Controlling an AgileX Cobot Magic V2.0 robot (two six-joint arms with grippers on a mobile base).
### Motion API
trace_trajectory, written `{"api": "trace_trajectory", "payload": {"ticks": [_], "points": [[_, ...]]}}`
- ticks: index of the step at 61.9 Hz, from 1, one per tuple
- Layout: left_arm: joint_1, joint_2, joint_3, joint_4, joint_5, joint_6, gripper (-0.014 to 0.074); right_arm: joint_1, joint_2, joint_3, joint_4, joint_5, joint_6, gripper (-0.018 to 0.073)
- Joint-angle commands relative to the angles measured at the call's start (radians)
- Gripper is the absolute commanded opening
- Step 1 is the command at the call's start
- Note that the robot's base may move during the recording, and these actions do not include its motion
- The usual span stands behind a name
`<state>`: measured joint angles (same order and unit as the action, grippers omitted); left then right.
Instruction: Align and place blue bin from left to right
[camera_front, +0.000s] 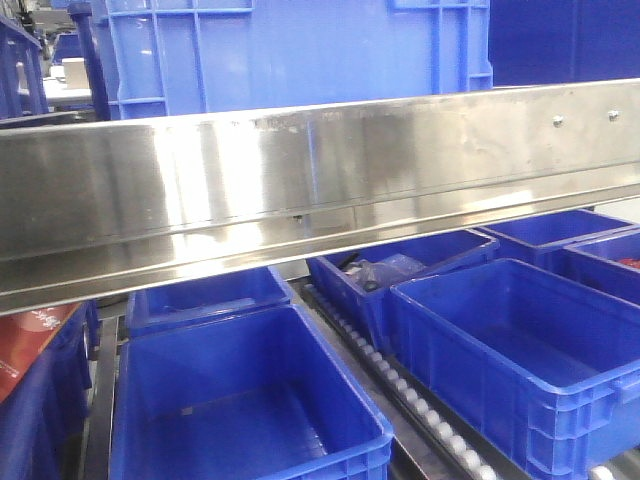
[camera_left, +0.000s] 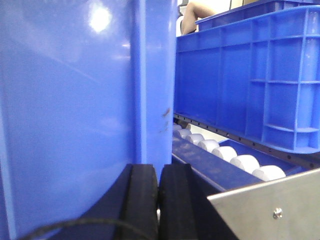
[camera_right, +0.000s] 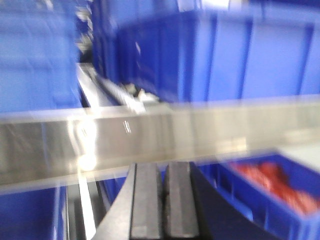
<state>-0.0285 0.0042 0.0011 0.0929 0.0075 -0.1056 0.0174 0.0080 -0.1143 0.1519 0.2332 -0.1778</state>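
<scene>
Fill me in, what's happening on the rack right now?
Neither arm holds anything. The left gripper is shut with its fingers together, right up against the smooth wall of the blue bin on the upper level, beside a roller track. The right gripper is also shut and empty, in front of the steel rail; that view is blurred. Smaller royal-blue bins sit below.

Bright, even overhead light; glare streaks on steel rail (camera_front: 300, 190), hot spot on blue bin (camera_left: 75, 100) wall; right wrist view heavily motion-blurred, others sharp

both grippers (camera_left: 158, 200) (camera_right: 162, 200) closed, empty.
</scene>
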Motion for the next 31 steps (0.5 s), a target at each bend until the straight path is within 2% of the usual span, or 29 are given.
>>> {"api": "trace_trajectory", "payload": {"ticks": [1,12,21,31], "points": [[0.004,-0.004,-0.001,-0.004,-0.023,0.001,0.0001,-0.013,-0.008,0.045,0.008,-0.044,-0.009,-0.0079],[0.004,-0.004,-0.001,-0.004,-0.023,0.001,0.0001,-0.013,-0.008,0.114,0.003,-0.171,0.001,-0.0079],[0.004,-0.004,-0.001,-0.004,-0.023,0.001,0.0001,-0.013,-0.008,0.114,-0.036,-0.151,0.007,-0.0079],[0.004,-0.004,-0.001,-0.004,-0.023,0.001,0.0001,-0.013,-0.008,0.114,-0.036,-0.129,0.011,-0.0079]]}}
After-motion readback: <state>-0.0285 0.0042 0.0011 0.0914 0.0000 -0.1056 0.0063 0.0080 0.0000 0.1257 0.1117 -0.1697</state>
